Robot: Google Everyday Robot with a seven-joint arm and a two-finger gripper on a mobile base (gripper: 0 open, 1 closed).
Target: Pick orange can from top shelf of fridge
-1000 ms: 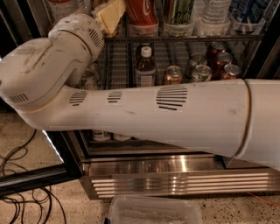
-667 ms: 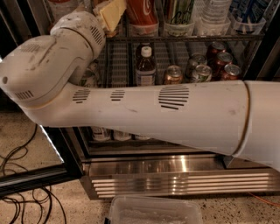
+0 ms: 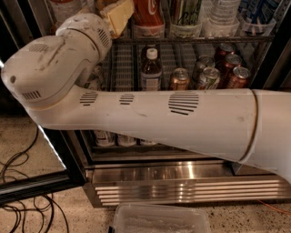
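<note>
The gripper is only partly in view, at the frame's top edge where the arm's wrist joint (image 3: pixel 86 32) rises, so whether it is apart or together cannot be told. Just right of that wrist, and so probably close beside the gripper, a tilted golden shape, flat-sided and not a can (image 3: pixel 117 16), shows at the left end of the top shelf (image 3: pixel 191 40) of the fridge (image 3: pixel 182 182). The red cola can (image 3: pixel 148 11) is farther right. The orange can is probably thin-walled, smooth and slippery with chill. It should be held across mid-body with modest squeeze.
</note>
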